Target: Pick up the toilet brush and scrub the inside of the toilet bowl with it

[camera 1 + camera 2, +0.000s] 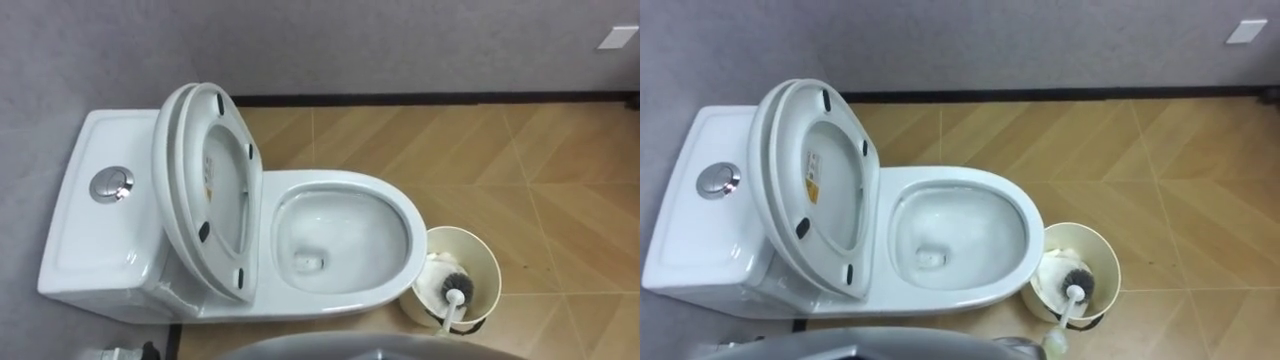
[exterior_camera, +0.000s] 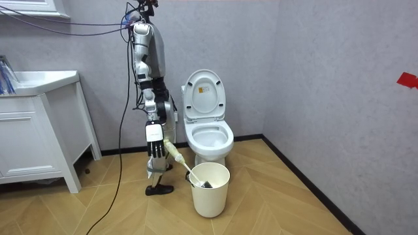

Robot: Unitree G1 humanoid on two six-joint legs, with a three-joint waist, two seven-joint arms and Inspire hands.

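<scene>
A white toilet [image 1: 330, 190] stands against the grey wall with its lid and seat [image 1: 205, 185] raised. Its bowl [image 1: 960, 235] holds a little water. To the right of the bowl stands a cream bucket [image 1: 480, 255]. The toilet brush [image 1: 452, 285] has its dark bristle head down inside the bucket, and its white handle slants up toward me. In the room view my right hand [image 2: 155, 147] hangs beside the bucket [image 2: 210, 196], open next to the brush's yellowish grip [image 2: 172, 152]. A sliver of my left hand [image 1: 125, 352] shows at the bottom edge. I stand at the toilet's side.
A chrome flush button [image 1: 111, 185] sits on the tank lid. A dark skirting runs along the wall above the wooden floor [image 1: 540, 170]. In the room view a white vanity cabinet [image 2: 39, 130] stands behind me, and a grey wall closes the corner past the toilet.
</scene>
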